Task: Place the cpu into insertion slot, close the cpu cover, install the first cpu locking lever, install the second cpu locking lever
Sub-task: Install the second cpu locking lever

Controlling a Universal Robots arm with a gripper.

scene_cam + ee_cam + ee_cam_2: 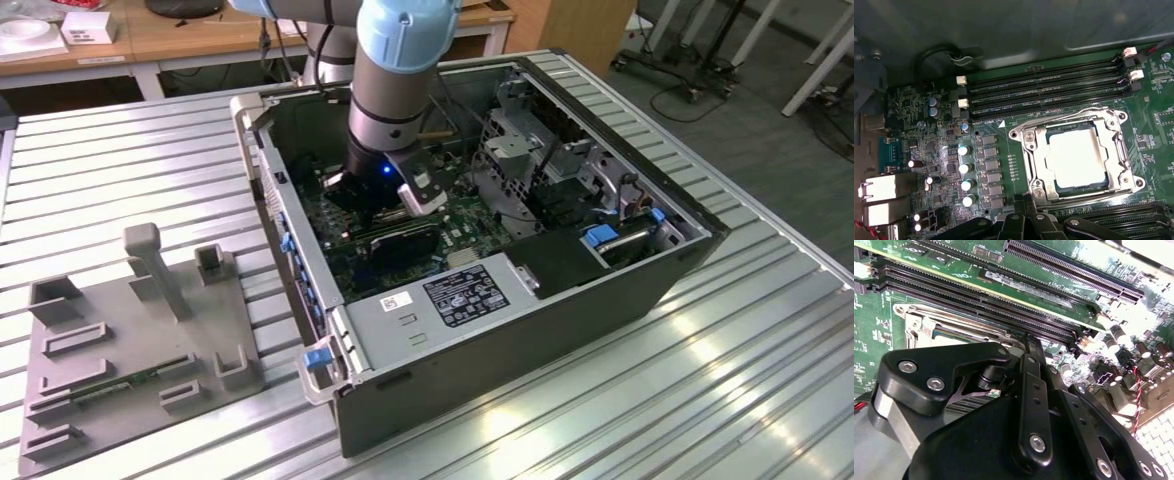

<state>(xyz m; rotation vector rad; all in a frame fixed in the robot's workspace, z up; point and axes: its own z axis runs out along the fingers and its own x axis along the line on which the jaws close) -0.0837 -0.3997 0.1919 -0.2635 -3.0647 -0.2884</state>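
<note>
In the first wrist view the cpu point(1076, 157), a pale silver square, sits in the insertion slot point(1030, 150). The cpu cover point(1040, 167), a steel frame with a window, lies flat over it. Thin wire levers run along two sides of the frame, one by the memory slots point(1064, 116) and one on the adjoining side point(1128, 150). In the exterior view my gripper point(380, 205) is lowered inside the open computer case point(534, 330), right above the board. In the second wrist view the gripper point(1031, 342) points at the socket's edge, and the cover point(919, 320) partly shows behind its black links.
Long black memory slots point(1044, 92) flank the socket, with capacitors point(965, 167) and rear ports point(881, 187) beside it. A drive cage point(534, 160) and blue latches point(601, 238) stand in the case. On the slatted metal table point(694, 400), a grey fixture point(120, 340) lies at the exterior view's left.
</note>
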